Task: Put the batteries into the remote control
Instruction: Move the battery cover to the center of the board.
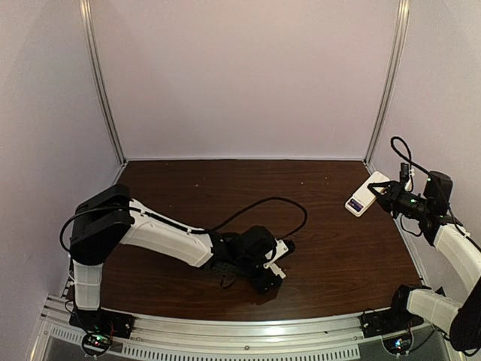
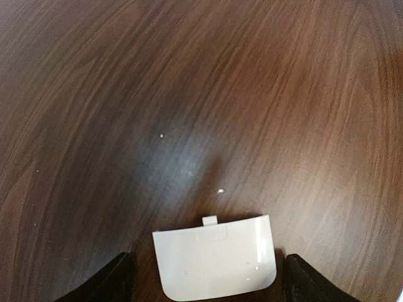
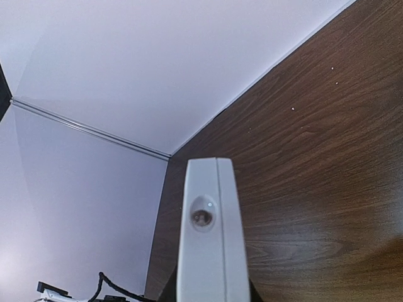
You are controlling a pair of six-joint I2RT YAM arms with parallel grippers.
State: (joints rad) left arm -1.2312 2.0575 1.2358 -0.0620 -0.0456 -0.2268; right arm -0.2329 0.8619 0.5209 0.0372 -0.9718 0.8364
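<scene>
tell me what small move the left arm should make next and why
Probably close the left gripper on the white cover. Its jaws stand open on either side of that cover, which lies flat on the table. The right gripper holds the remote control at the far right, so the cover looks like the piece to fetch.

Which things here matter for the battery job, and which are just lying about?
Job: remote control, gripped by the right fingers; white cover piece, flat between the open left fingers. Loose batteries not visible.
Lying about: pale specks on the table; black arm cable.
</scene>
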